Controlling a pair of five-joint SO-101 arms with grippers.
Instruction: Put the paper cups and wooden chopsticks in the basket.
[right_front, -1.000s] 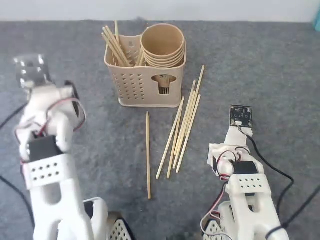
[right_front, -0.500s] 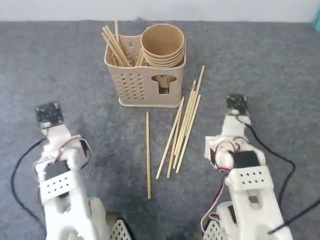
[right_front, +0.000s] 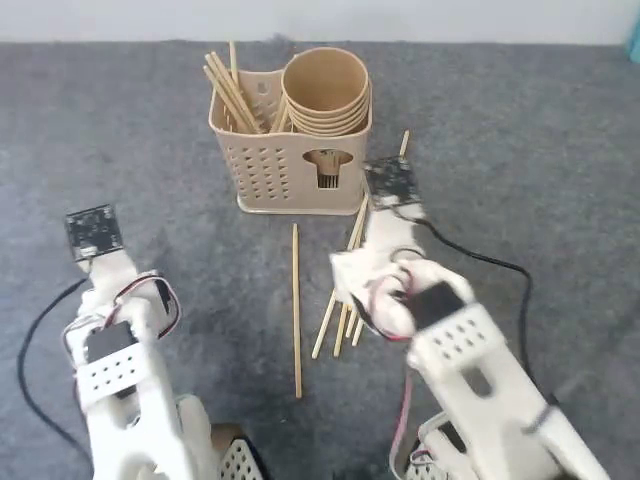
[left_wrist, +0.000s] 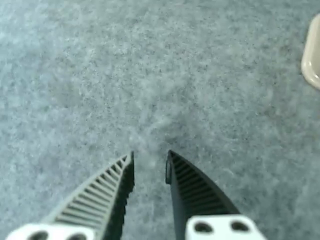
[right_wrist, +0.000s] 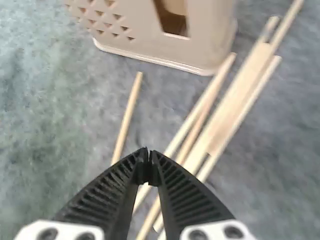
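Right gripper (right_wrist: 148, 152) is clenched, empty, right over the loose chopsticks (right_wrist: 230, 107) near the basket (right_wrist: 200, 35); cups (right_front: 325, 85) are already in. I'd open up, drop low, and pinch one stick mid-length. Left gripper (left_wrist: 150, 160) is slightly parted.

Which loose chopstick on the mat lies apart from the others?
The single chopstick lying alone, pointing straight at the basket; the others form a slanted bundle beside it.
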